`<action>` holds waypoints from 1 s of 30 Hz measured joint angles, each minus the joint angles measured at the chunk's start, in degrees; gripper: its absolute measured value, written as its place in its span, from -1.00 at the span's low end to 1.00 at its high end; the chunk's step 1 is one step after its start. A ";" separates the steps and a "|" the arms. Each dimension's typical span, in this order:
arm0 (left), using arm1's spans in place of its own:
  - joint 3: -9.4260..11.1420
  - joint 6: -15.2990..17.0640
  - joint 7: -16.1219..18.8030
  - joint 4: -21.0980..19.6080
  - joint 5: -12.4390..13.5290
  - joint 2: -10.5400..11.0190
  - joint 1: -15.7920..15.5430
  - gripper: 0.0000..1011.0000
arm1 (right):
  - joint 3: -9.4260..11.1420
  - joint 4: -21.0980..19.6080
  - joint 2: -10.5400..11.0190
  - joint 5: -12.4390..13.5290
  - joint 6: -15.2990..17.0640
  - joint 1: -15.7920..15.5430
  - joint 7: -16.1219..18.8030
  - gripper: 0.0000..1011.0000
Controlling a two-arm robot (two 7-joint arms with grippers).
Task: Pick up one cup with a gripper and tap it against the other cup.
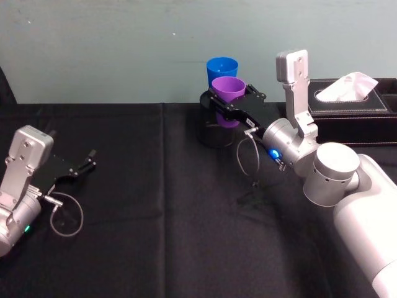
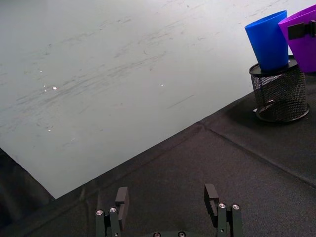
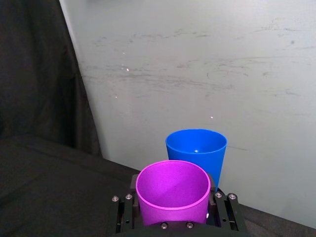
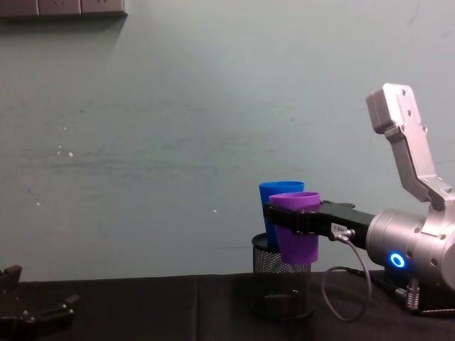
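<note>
My right gripper [image 1: 226, 102] is shut on the purple cup [image 1: 227, 90], gripping its sides and holding it upright in the air. The blue cup [image 1: 222, 67] stands on a black wire-mesh pen holder [image 1: 214, 133] just behind it. In the left wrist view the purple cup [image 2: 302, 42] sits right beside the rim of the blue cup [image 2: 269, 39]; I cannot tell whether they touch. The right wrist view has the purple cup [image 3: 173, 190] between the jaws, with the blue cup [image 3: 196, 148] close behind. My left gripper [image 1: 87, 162] rests open at the table's left, holding nothing.
A black tissue box [image 1: 353, 105] with a white tissue stands at the back right, behind the right arm. A black cloth [image 1: 155, 217] covers the table, and a pale wall [image 1: 124, 49] rises directly behind the holder. A loose cable [image 1: 65, 217] loops by the left arm.
</note>
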 joint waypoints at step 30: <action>0.00 0.00 0.00 0.00 0.00 0.00 0.00 0.98 | 0.00 0.03 0.00 0.06 0.01 0.00 -0.01 0.46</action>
